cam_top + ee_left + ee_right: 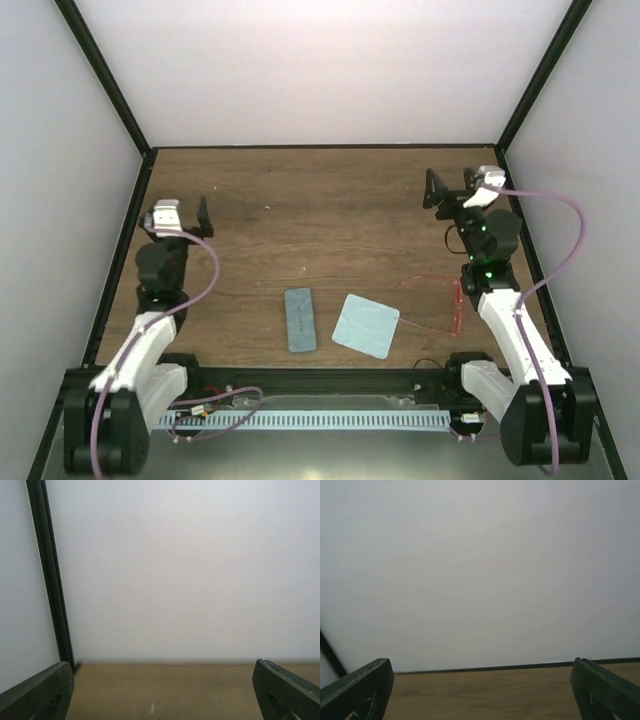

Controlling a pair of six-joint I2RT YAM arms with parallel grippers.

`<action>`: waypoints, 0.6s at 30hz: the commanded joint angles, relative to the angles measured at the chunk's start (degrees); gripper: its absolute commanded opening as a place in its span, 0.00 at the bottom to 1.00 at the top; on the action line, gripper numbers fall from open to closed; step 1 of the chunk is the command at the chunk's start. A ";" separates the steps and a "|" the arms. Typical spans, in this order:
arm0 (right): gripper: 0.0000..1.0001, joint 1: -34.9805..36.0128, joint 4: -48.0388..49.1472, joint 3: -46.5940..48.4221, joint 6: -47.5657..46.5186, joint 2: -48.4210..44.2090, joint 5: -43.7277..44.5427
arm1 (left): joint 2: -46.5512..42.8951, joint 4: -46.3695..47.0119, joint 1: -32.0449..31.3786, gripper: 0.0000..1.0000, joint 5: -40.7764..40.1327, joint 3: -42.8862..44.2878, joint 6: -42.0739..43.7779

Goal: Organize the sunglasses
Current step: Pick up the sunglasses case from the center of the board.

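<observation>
1. The left claw [161, 690] is held at the far left, pointed at the back wall. Its jaws are spread fully and nothing is gripped between them.
2. A blue-grey oblong case [300, 320] is laid on the wood-grain counter [330, 220] near the front edge, left of centre. Its long axis runs near to far and its lid appears shut.
3. Just right of it a pale blue square cloth [365, 325] is spread flat, turned slightly cornerwise; it looks soft and thin.
4. The sunglasses [457, 303] are found at the near right, right of the cloth and just beside the right arm's lower link. The frame is a very thin red wire. The slender arms seem to be stretched leftward toward the cloth, though whether the cloth is touched cannot be told.
5. The right claw [481, 690] is raised at the far right, jaws wide apart and empty. The sunglasses lie nearward of it and slightly left, so the right arm is judged the nearer; the claw would need to be drawn back and lowered onto a fine, springy frame.
</observation>
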 commanded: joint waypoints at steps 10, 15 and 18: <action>1.00 6.55 -27.59 12.60 20.19 8.81 -22.18 | -16.90 -53.29 -0.38 1.00 4.15 31.42 -47.29; 1.00 15.13 -37.21 16.09 15.66 15.49 -15.70 | -10.76 -44.46 -1.37 1.00 16.05 26.05 -48.46; 1.00 22.90 -40.36 20.31 13.41 18.04 -3.99 | -9.41 -45.38 -4.85 1.00 12.41 23.07 -44.52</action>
